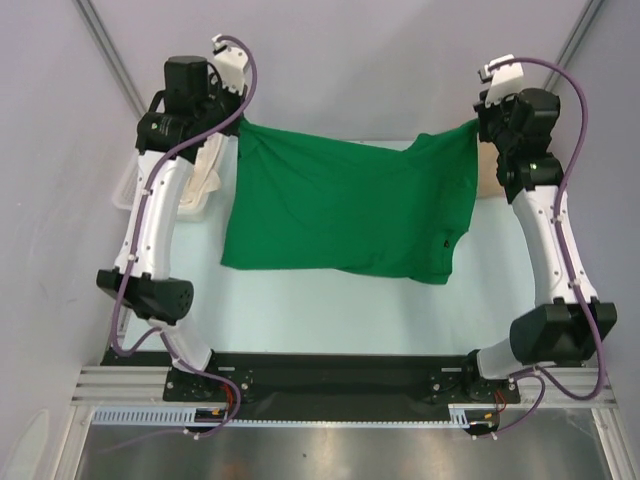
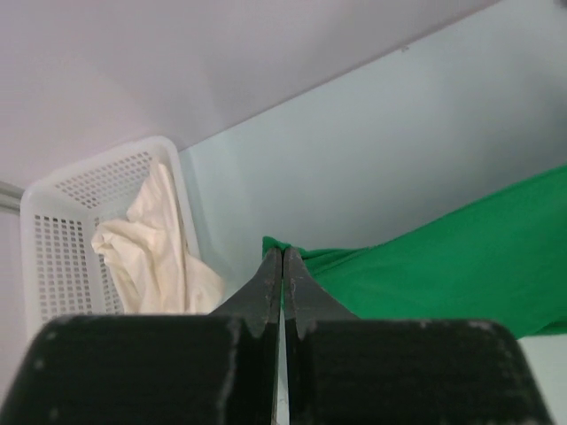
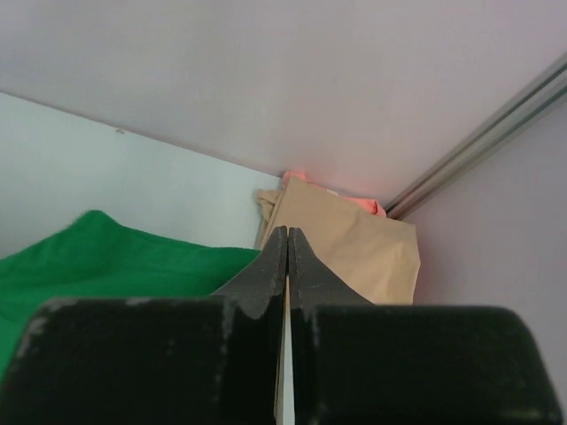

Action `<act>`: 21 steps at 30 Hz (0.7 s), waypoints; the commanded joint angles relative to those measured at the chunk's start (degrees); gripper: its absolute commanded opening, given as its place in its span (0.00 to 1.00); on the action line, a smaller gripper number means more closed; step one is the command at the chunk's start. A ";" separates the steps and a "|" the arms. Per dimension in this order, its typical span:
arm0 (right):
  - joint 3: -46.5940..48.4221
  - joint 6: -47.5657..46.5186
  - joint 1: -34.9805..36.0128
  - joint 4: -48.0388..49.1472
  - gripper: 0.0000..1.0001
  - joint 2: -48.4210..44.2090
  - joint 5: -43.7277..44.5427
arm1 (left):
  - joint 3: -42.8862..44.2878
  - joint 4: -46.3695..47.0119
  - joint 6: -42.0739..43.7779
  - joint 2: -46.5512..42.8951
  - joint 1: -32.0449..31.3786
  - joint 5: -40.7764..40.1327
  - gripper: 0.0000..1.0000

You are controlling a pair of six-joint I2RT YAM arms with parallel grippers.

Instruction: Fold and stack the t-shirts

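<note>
Views differ: the overhead one alone shows the whole bright green soft fabric t-shirt (image 1: 340, 205), stretched between the two arms over the pale counter (image 1: 300, 310). The left jaws and the right jaws each pinch one of its top corners, pressed together on the cloth. The left wrist view looks into one white plastic mesh basket (image 2: 53, 239) holding one cream cloth (image 2: 151, 252). The right wrist view shows one folded tan t-shirt (image 3: 354, 252) with a pink edge (image 3: 359, 203) behind it, in the far right corner.
</note>
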 commanded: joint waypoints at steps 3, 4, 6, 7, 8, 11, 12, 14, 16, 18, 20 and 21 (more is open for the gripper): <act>12.78 1.50 -1.06 3.67 0.00 3.17 -1.87 | 10.58 3.00 -0.38 1.66 0.56 0.04 0.01; 14.19 1.50 -1.06 3.06 0.00 2.82 -2.13 | 10.59 3.44 -0.21 0.18 0.56 0.21 0.00; 17.62 1.58 -1.06 2.09 0.00 1.77 -2.84 | 10.15 3.89 0.06 -2.11 0.56 0.30 0.00; 18.50 1.50 -1.06 1.30 0.00 -0.07 -3.01 | 9.72 3.97 0.23 -4.65 0.56 0.56 0.00; 18.86 1.41 -0.97 0.95 0.00 -1.13 -3.10 | 9.28 4.06 0.50 -6.06 0.56 0.83 0.01; 19.21 0.80 -1.06 -0.89 0.00 -6.75 -3.10 | 7.17 3.80 1.11 -11.78 0.56 1.61 0.01; 18.95 0.62 -1.06 -2.38 0.00 -8.07 -3.02 | 6.38 3.89 1.29 -13.36 0.56 1.62 0.00; 18.77 0.44 -1.06 -4.23 0.00 -12.64 -2.75 | 5.41 3.80 1.46 -17.74 0.47 1.71 0.00; 18.08 0.09 -1.06 -7.30 0.00 -17.54 -2.40 | 3.92 3.53 1.73 -20.65 0.47 2.14 0.00; 17.37 0.00 -1.06 -8.89 0.00 -20.81 -1.88 | 1.55 3.27 1.82 -25.31 0.47 2.32 0.00; 17.54 0.00 -1.06 -12.23 0.00 -24.84 -1.61 | -0.04 2.83 2.08 -28.48 0.47 2.93 0.00; 17.89 -0.17 -1.06 -13.28 0.00 -25.91 -1.61 | -1.35 2.66 2.08 -31.19 0.47 3.11 0.00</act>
